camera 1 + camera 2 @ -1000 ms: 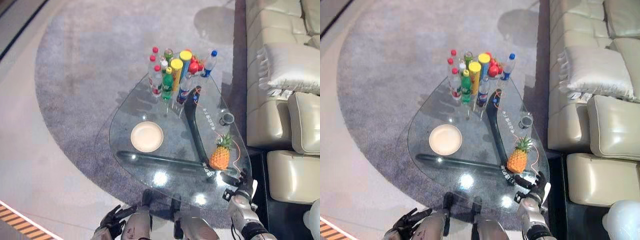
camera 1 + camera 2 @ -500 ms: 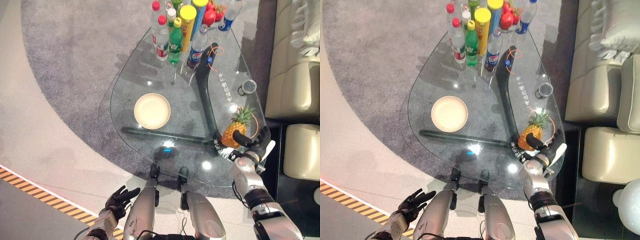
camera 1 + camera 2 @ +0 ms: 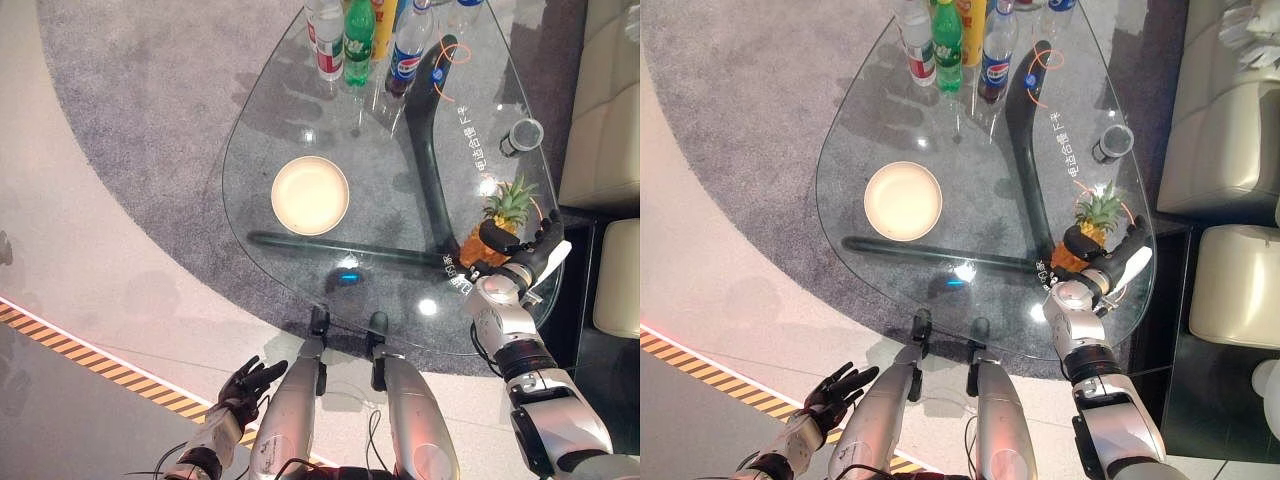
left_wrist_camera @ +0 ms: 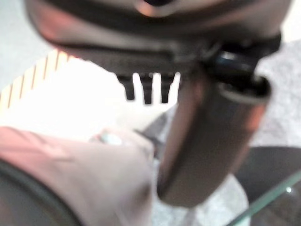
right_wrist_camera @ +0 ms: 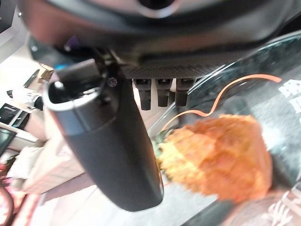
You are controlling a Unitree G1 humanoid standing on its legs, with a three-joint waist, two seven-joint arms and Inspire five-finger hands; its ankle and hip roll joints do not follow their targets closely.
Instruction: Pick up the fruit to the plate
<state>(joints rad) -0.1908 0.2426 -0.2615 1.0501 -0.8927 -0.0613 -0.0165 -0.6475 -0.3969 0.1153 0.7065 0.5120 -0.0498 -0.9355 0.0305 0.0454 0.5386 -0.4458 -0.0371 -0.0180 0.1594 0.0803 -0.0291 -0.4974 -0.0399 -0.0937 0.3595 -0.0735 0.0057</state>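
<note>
The pineapple [image 3: 487,238] stands upright on the glass bench [image 3: 300,130], well apart from the empty plate [image 3: 310,195], and the right robot hand [image 3: 520,262] is against it with straight fingers and thumb beside the body, not yet closed. The fruit looks heavy, stiff and rough, so I judge the orange body the best place to hold, not the spiky crown. The left robot hand [image 3: 243,384] hangs open below the bench edge.

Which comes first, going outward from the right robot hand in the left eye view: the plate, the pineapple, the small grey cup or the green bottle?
From the right robot hand:
1. pineapple, right at the hand, on the table's right edge.
2. small grey cup, farther back along the same right edge.
3. plate, across the glass to the left.
4. green bottle, at the table's far end among the other bottles.
</note>
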